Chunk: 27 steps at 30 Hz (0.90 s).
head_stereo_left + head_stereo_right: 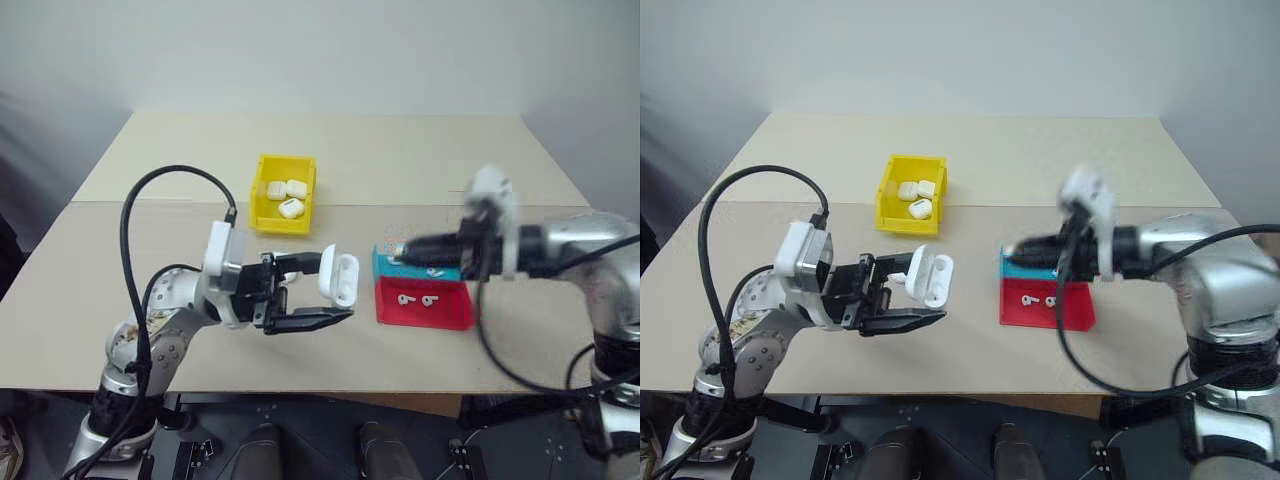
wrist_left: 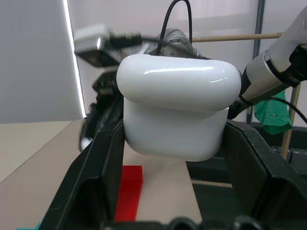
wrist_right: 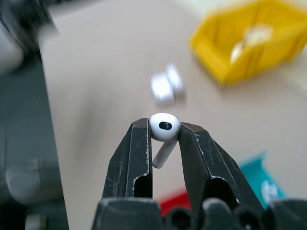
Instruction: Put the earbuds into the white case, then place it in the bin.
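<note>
The left gripper [image 1: 335, 296] is clamping the white case [image 1: 339, 279] between its two black fingers, holding it above the table [image 1: 180, 230] with the lid hinged open. In the left wrist view the case [image 2: 176, 111] is sitting snug between both fingers [image 2: 103, 167]; its glossy shell is showing no logo or writing that can be read.

The right gripper [image 3: 165, 136] is pinching one earbud [image 3: 164, 129] at its fingertips, the round head sitting above the tips and the stem hanging down between them. In the head views this gripper [image 1: 400, 250] is blurred, hovering over the teal tray [image 1: 382, 262] and well apart from the case.

Two more earbuds [image 1: 419, 299] are lying in the red tray [image 1: 424, 305], which is sitting just in front of the teal tray and touching it.

The bin [image 1: 284, 193] is standing farther back on the table, holding three closed white cases [image 1: 287, 195]. No label is readable on the bin or on either tray
</note>
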Each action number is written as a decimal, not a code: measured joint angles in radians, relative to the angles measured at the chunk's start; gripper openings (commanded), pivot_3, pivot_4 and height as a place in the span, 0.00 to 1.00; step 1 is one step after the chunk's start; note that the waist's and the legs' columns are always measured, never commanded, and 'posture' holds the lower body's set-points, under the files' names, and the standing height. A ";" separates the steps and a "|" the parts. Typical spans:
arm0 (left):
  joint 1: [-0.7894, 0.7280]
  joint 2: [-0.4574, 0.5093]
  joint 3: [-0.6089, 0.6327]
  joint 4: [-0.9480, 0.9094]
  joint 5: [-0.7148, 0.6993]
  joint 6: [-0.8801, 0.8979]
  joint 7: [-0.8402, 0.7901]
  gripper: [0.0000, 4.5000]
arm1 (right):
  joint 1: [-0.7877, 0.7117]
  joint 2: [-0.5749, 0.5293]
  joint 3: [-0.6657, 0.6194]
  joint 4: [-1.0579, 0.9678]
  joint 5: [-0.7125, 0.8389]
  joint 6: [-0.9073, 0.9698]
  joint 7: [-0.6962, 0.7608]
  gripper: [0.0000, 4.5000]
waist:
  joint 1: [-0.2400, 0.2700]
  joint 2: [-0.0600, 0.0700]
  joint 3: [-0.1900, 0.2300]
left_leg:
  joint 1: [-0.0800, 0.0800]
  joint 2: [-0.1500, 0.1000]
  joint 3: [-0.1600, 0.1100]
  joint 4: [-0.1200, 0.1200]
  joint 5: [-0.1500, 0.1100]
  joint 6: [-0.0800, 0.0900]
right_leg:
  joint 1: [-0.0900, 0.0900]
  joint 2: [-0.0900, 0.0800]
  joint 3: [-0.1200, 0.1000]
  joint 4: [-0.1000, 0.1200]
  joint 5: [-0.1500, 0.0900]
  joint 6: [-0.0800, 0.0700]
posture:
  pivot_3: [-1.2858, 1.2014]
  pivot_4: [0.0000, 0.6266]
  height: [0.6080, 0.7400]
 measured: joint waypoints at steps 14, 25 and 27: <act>-0.144 -0.062 -0.034 0.094 -0.008 0.107 0.071 0.61 | 0.112 0.181 -0.102 -0.303 0.344 -0.079 -0.348 0.15 | -0.005 0.000 0.000 | 0.000 0.000 0.000 0.000 0.000 0.000 | 0.000 0.000 0.000 0.000 -0.001 0.002 | 0.52 0.24 1.00; -0.165 -0.075 -0.042 0.112 -0.007 0.131 0.074 0.61 | 0.141 0.153 0.022 -0.322 0.347 -0.241 -0.435 0.15 | -0.005 0.000 0.000 | 0.000 0.000 0.000 0.000 0.000 0.000 | 0.000 0.000 0.000 0.000 -0.001 0.002 | 0.52 0.24 1.00; -0.166 -0.077 -0.042 0.112 -0.007 0.132 0.076 0.61 | 0.143 0.144 0.044 -0.316 0.344 -0.260 -0.443 0.15 | -0.005 0.000 0.000 | 0.000 0.000 0.000 0.000 0.000 0.000 | 0.000 0.000 0.000 0.000 -0.001 0.002 | 0.52 0.24 1.00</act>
